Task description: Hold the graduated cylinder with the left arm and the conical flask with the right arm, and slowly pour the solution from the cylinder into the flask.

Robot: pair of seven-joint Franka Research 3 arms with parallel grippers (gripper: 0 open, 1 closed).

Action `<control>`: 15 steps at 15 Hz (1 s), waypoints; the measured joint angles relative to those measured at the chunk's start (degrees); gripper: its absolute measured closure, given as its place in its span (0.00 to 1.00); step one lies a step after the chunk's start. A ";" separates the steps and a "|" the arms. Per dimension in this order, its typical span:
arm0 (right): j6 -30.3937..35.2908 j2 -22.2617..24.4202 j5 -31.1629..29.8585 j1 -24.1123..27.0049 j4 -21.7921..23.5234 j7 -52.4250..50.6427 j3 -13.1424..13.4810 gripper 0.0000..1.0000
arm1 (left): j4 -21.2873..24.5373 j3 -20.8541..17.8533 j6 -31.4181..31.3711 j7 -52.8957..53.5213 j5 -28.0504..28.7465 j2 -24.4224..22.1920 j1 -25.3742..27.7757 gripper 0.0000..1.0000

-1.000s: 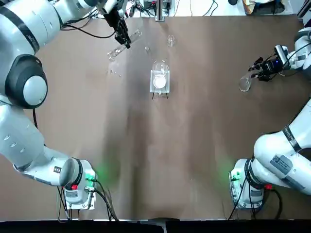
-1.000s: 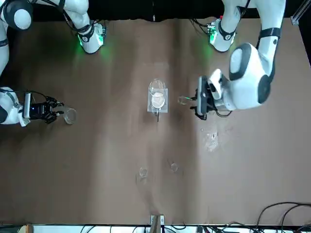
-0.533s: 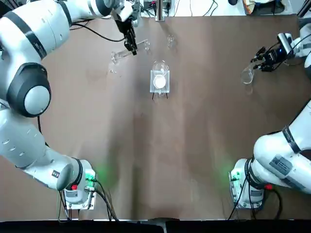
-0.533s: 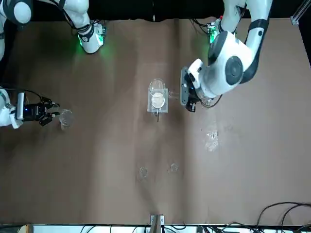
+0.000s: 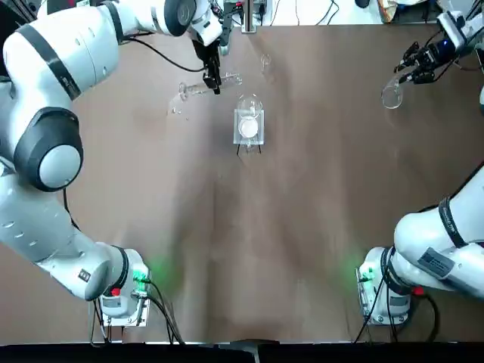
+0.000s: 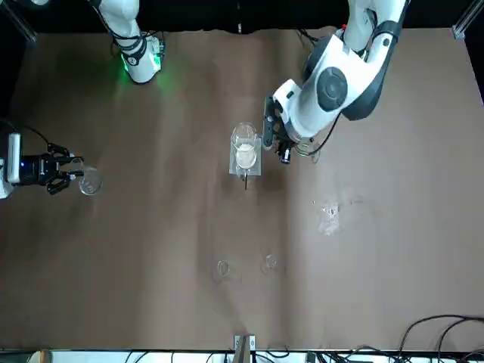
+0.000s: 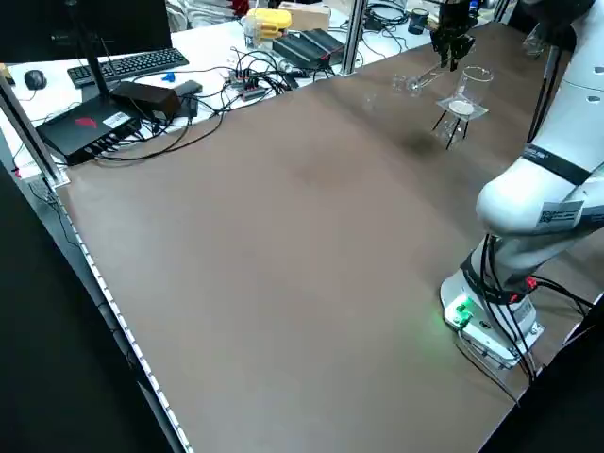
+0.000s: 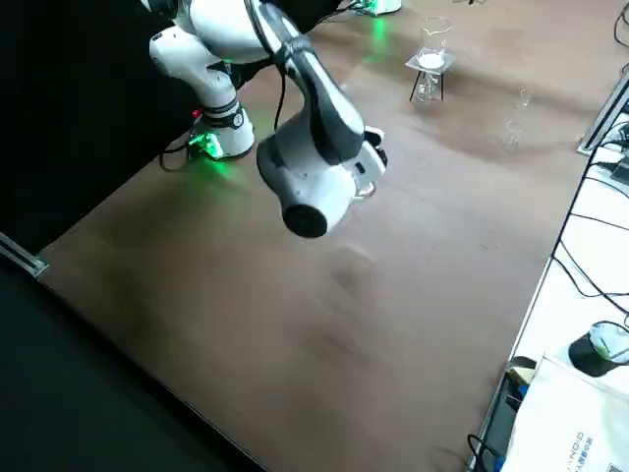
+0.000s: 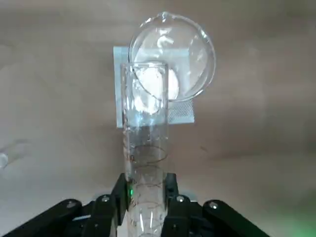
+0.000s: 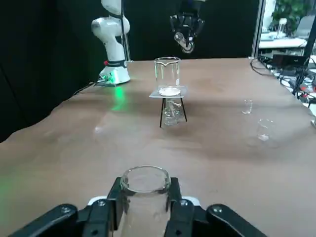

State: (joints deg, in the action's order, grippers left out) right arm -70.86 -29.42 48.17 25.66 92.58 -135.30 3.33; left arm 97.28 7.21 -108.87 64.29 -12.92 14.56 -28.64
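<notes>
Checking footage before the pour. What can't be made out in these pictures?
1. Liquid level in the cylinder, held by the left hand: clear glass over a clear beaker in the left wrist view, too small elsewhere.
2. Body of the flask: cut off by the right wrist view's bottom edge, behind the right hand; tiny in the top view.
3. Two small loose glass pieces: too small to name in any view.

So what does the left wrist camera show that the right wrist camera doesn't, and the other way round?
Only the left wrist view shows the left gripper shut on the graduated cylinder, its printed marks plain, seen from above the beaker on its stand.

Only the right wrist view shows the right gripper shut on the conical flask, two small glass vessels standing on the table, and an arm's green-lit base.

Both show that beaker on its stand, with a white patch in it.
</notes>
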 joint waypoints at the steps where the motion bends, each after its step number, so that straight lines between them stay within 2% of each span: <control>1: -0.33 1.02 -0.09 -0.52 0.31 1.12 0.00 0.61 | -0.12 0.04 -0.01 -1.14 1.28 0.00 -0.51 0.66; 9: -3.01 9.75 -0.80 -4.28 5.55 8.64 -0.01 0.61 | -0.16 0.10 -0.02 -4.90 5.53 0.12 -2.98 0.66; 12: -3.58 12.38 -1.30 -6.51 6.18 13.18 -0.04 0.61 | -0.15 0.11 -0.02 -5.52 6.85 0.30 -3.66 0.66; 15: -4.92 15.00 -2.45 -9.33 6.21 18.58 -0.07 0.61 | -0.82 0.13 -0.12 -7.60 10.44 0.82 -5.02 0.66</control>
State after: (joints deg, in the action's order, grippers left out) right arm -75.78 -14.42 45.72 16.33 98.79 -116.72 3.26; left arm 96.46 7.34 -109.00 56.69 -2.48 15.38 -33.66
